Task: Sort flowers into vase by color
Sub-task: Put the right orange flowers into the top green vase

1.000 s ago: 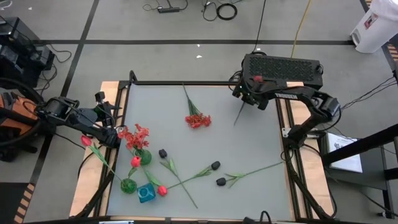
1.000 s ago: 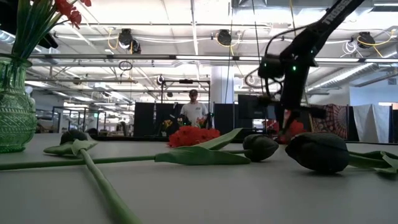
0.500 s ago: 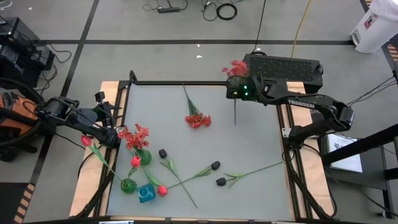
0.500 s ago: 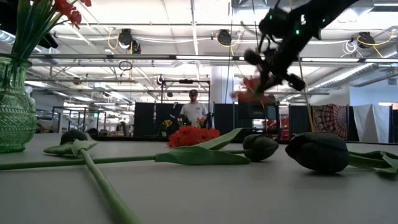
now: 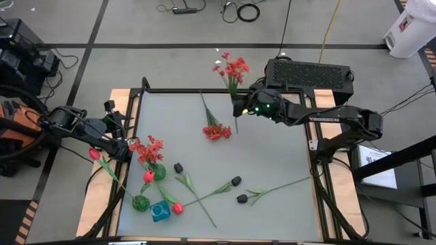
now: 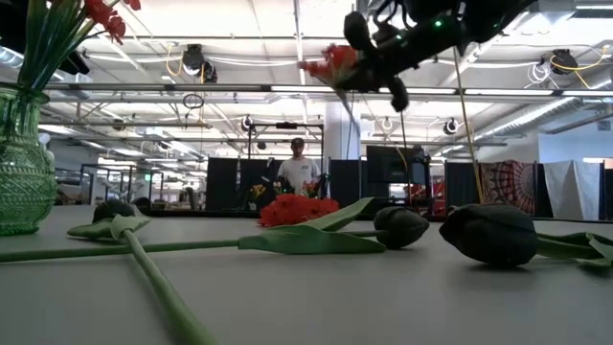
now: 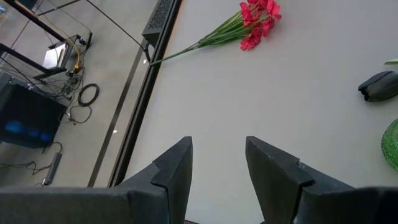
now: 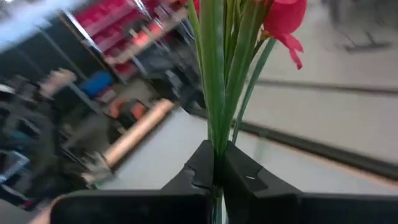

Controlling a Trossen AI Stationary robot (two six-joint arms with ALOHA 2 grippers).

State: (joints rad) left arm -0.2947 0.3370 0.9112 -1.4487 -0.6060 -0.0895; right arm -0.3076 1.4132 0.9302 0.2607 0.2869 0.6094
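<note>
High view, right gripper (image 5: 240, 109): I see it over the far edge of the table (image 5: 272, 163), clenched on the stems of a red frilly bunch (image 5: 231, 69) whose blooms reach out past the far rail.
High view, left gripper (image 5: 126, 151): I see it at the table's left side, just beside the round green vase (image 5: 157, 171), which holds red blooms; from here I cannot tell how its fingers stand.
High view, loose flowers: a second red bunch (image 5: 216, 129) lies far of centre; three black buds (image 5: 236, 181) and their green stems lie on the near half; a red-pink tulip bud (image 5: 178, 208) lies near a teal vase (image 5: 159, 212) and a second green vase (image 5: 140, 203).
Low view, right gripper: I see it up in the air, the red bunch hanging from it clear of the table.
Low view, table: two black buds lie close to the lens on the right; the green vase stands at far left.
Low view, room: a person (image 6: 298, 171) stands well behind the table.
Left wrist view: its fingers (image 7: 174, 171) stand apart with bare table between them, grasping nothing; the lying red bunch is ahead.
Right wrist view: its fingers (image 8: 199, 168) are clamped tight around the green stems.
</note>
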